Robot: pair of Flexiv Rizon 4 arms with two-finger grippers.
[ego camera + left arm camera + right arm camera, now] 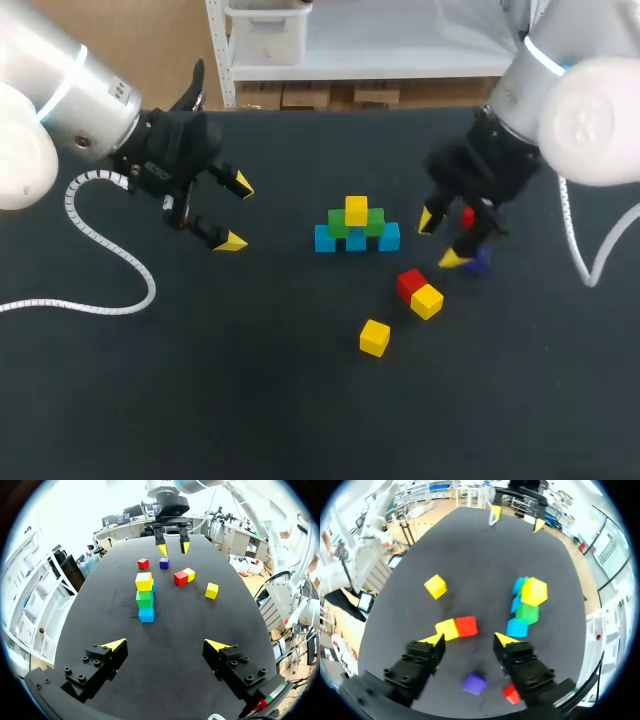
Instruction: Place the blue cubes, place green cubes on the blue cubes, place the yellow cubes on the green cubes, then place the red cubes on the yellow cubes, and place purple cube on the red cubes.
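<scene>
As the pyramid stands: the pyramid [356,228] sits near the middle of the table [200,380], a little toward its far edge. It has three blue cubes [325,239] in a row, two green cubes [340,222] on them, and one top yellow cube [356,209] bridging the greens.
Pyramid axis: its long axis runs parallel to the far edge, with the faces roughly square to the table's edges.
Loose pair: a red cube [410,282] and a paired yellow cube [427,301] touch each other, on the near-edge side of the pyramid and off toward the right edge.
Lone yellow cube [375,337]: closer to the near edge, apart from the pair, and turned diagonal to the edges.
Purple cube [474,683]: toward the right edge, beneath the right gripper and between its fingers, touched by neither.
Second red cube [511,693]: seemingly just outside one finger; half hidden from above, so contact is unclear.
Handling: probably light, rigid blocks with smooth faces. A cube has no long axis, so pinch two opposite flat faces at mid-height with the fingers squared to them.
Right gripper [442,240]: fingers spread, holding nothing, hovering over the purple cube.
Left gripper [235,212]: spread wide, empty, well apart from the pyramid on the side of the left edge.
</scene>
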